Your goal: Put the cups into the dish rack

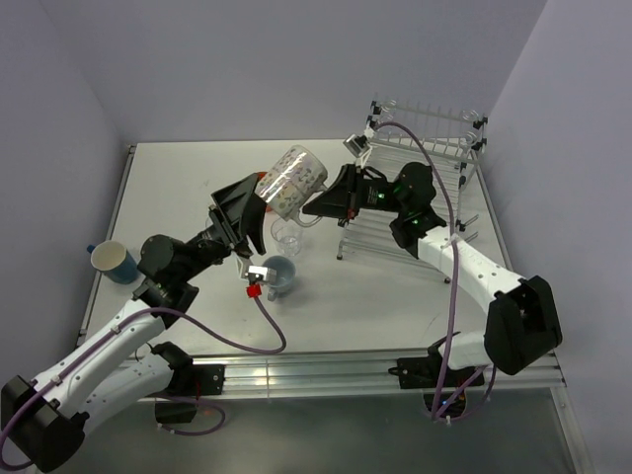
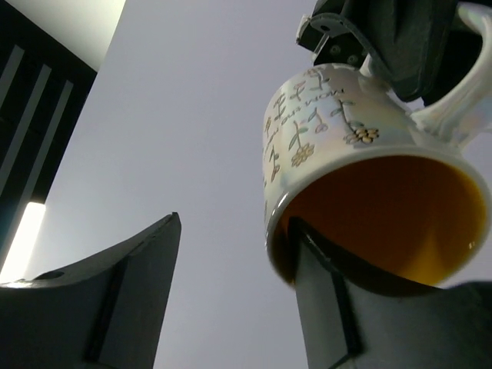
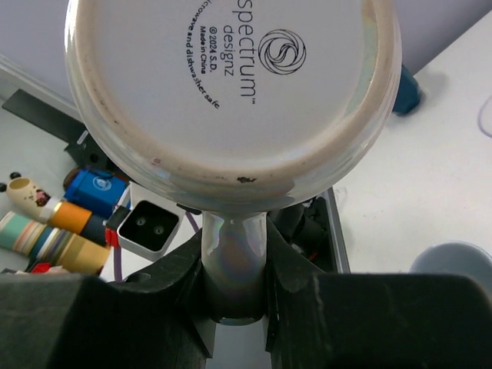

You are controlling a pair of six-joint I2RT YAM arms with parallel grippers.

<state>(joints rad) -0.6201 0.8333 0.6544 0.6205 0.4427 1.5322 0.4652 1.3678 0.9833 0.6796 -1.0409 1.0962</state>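
A white mug [image 1: 291,181] with flower print and an orange inside [image 2: 384,207] hangs tilted in the air above the table. My right gripper [image 1: 316,208] is shut on its handle [image 3: 234,257], and the mug's base [image 3: 231,84] fills the right wrist view. My left gripper [image 1: 258,218] is open at the mug's mouth: one of its fingers [image 2: 327,300] reaches inside the rim, the other stands apart at the left. A clear glass tumbler [image 1: 286,236], a grey-blue cup [image 1: 279,276] and a blue mug [image 1: 116,262] stand on the table. The dish rack [image 1: 420,173] is at the back right.
The rack sits close to the right wall, behind my right arm. The blue mug is near the table's left edge [image 1: 111,222]. Colourful cups and small items [image 3: 46,223] lie beyond the table in the right wrist view. A rail [image 1: 326,370] runs along the near edge.
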